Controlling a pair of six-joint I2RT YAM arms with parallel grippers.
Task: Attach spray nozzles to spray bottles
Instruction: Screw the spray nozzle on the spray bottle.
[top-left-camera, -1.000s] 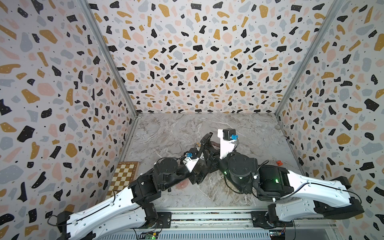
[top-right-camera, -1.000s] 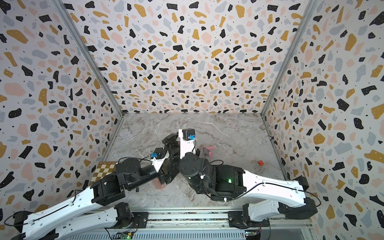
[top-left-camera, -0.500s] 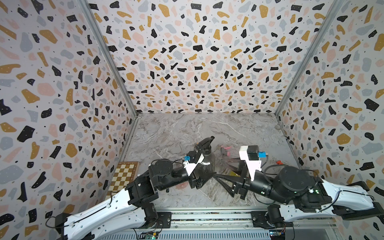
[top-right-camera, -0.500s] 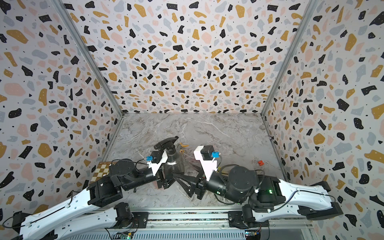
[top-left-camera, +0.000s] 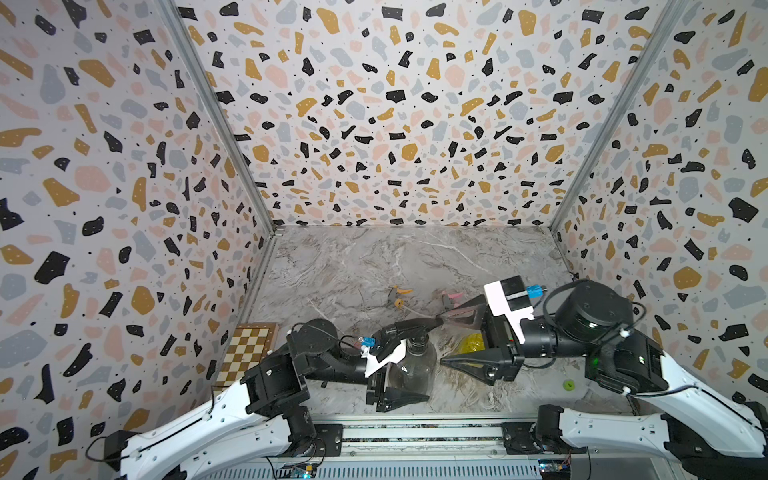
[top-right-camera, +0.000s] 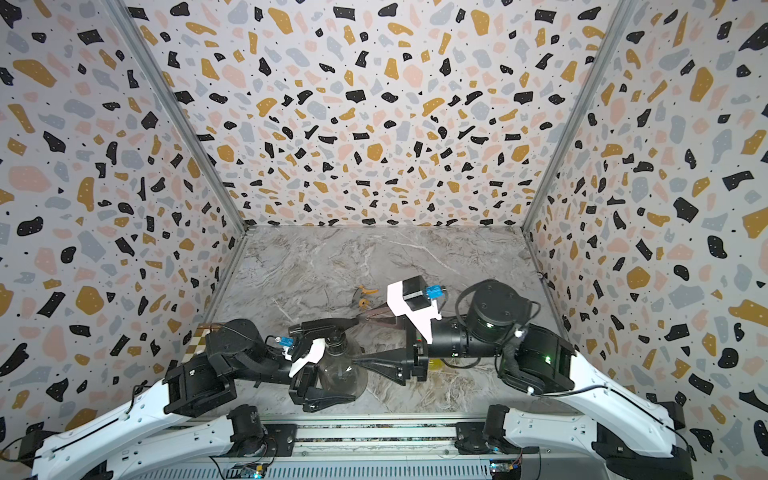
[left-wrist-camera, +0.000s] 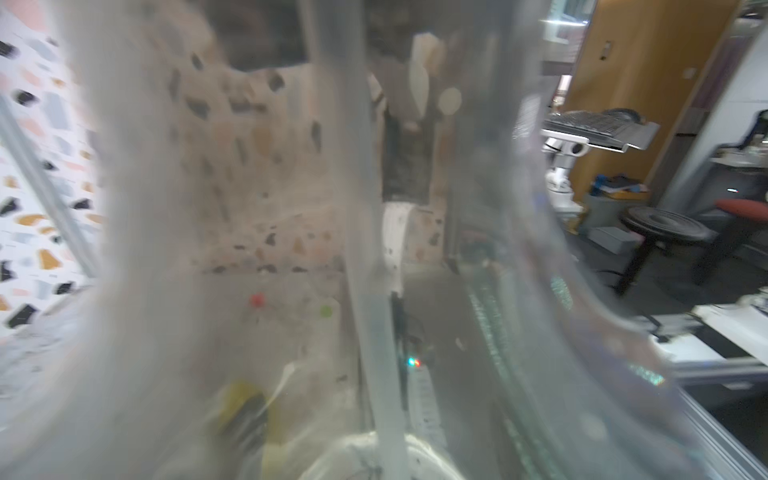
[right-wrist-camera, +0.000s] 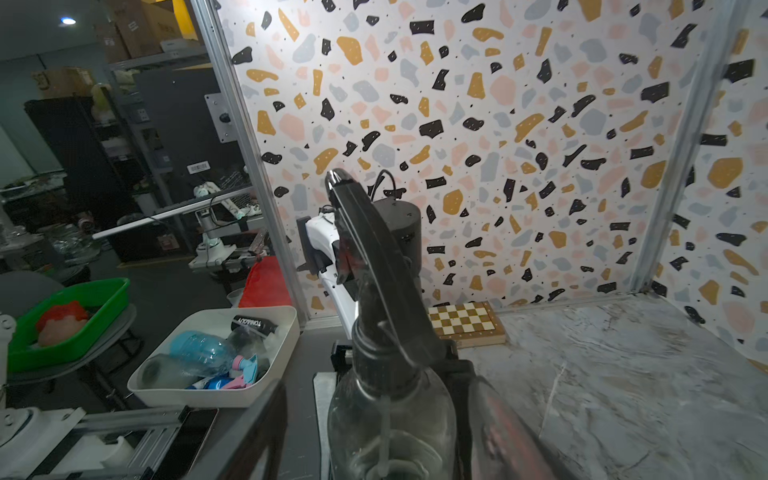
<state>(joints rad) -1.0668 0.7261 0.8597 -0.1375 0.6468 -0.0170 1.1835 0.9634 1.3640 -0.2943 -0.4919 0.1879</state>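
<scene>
Left gripper (top-left-camera: 405, 370) clamped on the upright grey bottle (top-left-camera: 415, 361), which carries the black nozzle (top-left-camera: 411, 328) with its tube (right-wrist-camera: 384, 419) inside. Right gripper (top-left-camera: 442, 340), jaws apart, points at the bottle from just beside it. A yellow bottle (top-left-camera: 471, 343) shows between its fingers. An orange nozzle (top-left-camera: 397, 296) and a pink nozzle (top-left-camera: 451, 297) lie on the table (top-left-camera: 353, 266) behind.

The bottle (right-wrist-camera: 386, 419) is glossy smoky plastic, the nozzle (right-wrist-camera: 365, 241) shiny black.
</scene>
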